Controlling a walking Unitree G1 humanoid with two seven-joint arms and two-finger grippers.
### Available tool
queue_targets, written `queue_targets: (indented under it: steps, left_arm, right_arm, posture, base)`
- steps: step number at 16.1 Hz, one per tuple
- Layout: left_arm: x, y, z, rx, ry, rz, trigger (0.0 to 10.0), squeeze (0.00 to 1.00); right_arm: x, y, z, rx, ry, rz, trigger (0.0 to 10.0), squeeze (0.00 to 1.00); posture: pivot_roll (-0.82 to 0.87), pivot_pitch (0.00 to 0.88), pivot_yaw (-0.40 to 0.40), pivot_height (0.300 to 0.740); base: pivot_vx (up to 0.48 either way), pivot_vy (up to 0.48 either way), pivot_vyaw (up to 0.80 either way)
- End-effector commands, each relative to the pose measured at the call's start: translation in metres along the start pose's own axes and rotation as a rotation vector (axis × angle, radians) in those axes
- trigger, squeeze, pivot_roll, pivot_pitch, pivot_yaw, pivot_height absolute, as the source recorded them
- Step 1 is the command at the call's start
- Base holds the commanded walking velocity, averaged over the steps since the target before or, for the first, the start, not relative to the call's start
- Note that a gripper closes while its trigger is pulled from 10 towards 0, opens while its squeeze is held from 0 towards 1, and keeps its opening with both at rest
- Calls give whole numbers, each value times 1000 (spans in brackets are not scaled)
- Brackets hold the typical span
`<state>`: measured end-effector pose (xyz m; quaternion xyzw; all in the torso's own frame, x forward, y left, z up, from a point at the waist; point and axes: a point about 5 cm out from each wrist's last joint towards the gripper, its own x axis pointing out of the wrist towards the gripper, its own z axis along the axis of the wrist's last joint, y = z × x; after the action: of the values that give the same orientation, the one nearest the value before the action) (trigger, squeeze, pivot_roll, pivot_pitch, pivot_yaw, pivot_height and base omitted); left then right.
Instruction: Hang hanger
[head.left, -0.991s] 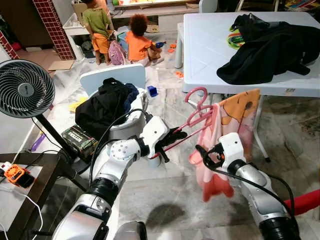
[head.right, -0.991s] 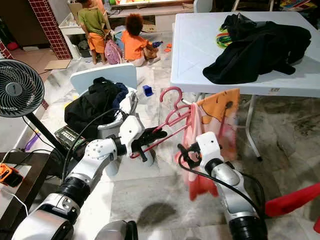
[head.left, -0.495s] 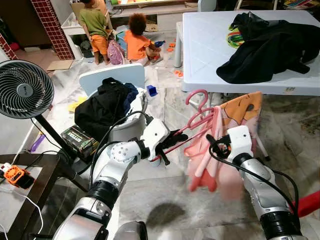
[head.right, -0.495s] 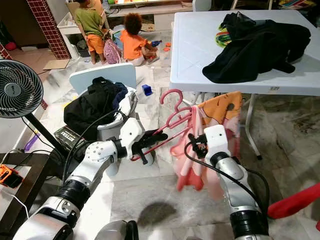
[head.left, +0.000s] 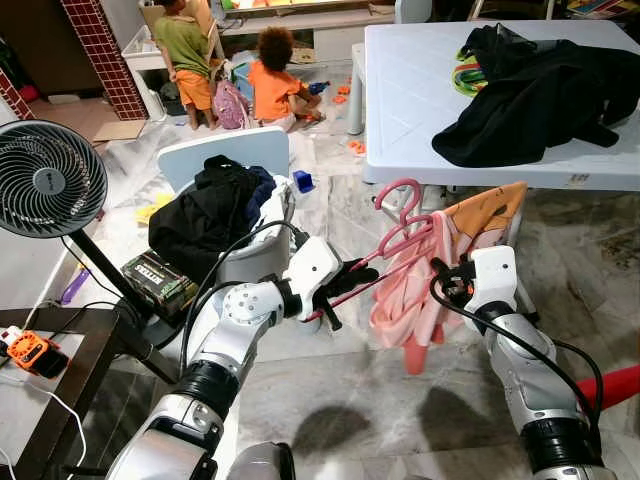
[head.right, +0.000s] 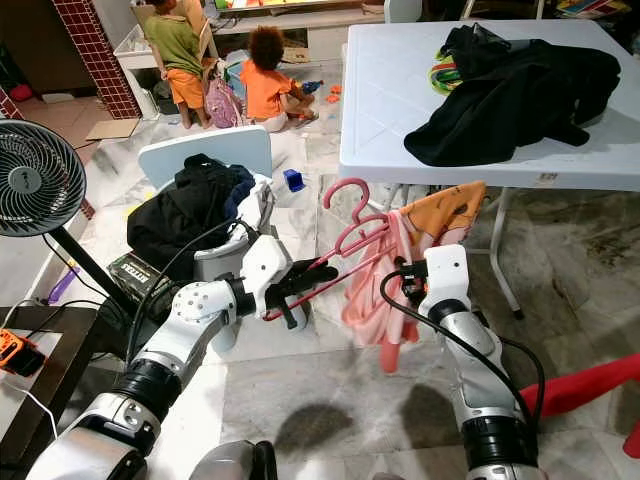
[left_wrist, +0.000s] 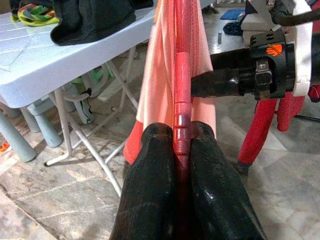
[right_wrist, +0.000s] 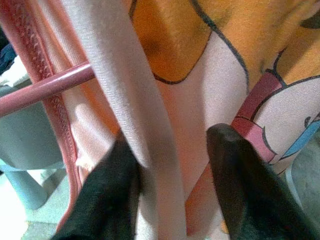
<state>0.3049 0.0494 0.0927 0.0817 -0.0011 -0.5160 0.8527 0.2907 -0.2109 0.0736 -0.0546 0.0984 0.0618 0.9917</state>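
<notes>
A pink hanger (head.left: 398, 192) points its hook up toward the white table, and a pink and orange garment (head.left: 410, 300) is draped over it. My left gripper (head.left: 350, 278) is shut on the hanger's lower end; in the left wrist view its fingers (left_wrist: 150, 185) squeeze the pink bar (left_wrist: 182, 75). My right gripper (head.left: 447, 283) is pushed into the cloth on the hanger's right side. In the right wrist view this gripper (right_wrist: 175, 185) is open, with folds of the garment (right_wrist: 200, 100) and a hanger rod (right_wrist: 45, 87) between and beyond its fingers.
The white table (head.left: 420, 100) ahead on the right carries a heap of black clothes (head.left: 540, 90). A basket of dark laundry (head.left: 215, 210) and a standing fan (head.left: 50, 180) are on the left. Two children (head.left: 270, 80) play at the back. A red object (head.left: 610, 385) lies low right.
My right gripper has risen and moved right along the hanger. The garment, which hung long and swung, is now bunched higher on the hanger. My left gripper has kept its hold.
</notes>
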Motion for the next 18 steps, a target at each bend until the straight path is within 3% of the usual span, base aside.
queue_targets:
  steps: [1, 7, 9, 11, 14, 15, 18]
  left_arm:
    - [1, 1, 7, 23, -23, -4, 0, 0]
    - [-1, -1, 5, 25, -20, -5, 0, 0]
    - [-2, -3, 3, 30, -10, -4, 0, 0]
    - [-6, -5, -6, 43, 31, 0, 0, 0]
    - [-11, -3, -17, 66, 107, 37, 0, 0]
    - [-16, 0, -25, 101, 188, 67, 0, 0]
    - [-24, -12, -28, 111, 199, -22, 0, 0]
  right_arm:
    - [3, -1, 3, 20, -6, -18, 0, 0]
    - [7, -11, 15, 144, -67, -109, 0, 0]
    - [8, -19, 26, 201, -121, -169, 0, 0]
    - [8, -36, 52, 254, -240, -292, 0, 0]
    - [8, -46, 85, 247, -346, -379, 0, 0]
    - [8, -52, 99, 228, -389, -428, 0, 0]
    - [11, -64, 120, 173, -422, -537, 0, 0]
  posture:
    - [-102, 0, 76, 740]
    - [-100, 0, 69, 740]
    - [-100, 0, 69, 740]
    - [-100, 0, 69, 740]
    - [-102, 0, 69, 740]
    - [-102, 0, 69, 740]
    - [-103, 0, 71, 740]
  base:
    - [0, 0, 0]
    - [0, 0, 0]
    - [0, 0, 0]
    - [0, 0, 0]
    - [0, 0, 0]
    - [0, 0, 0]
    - [0, 0, 0]
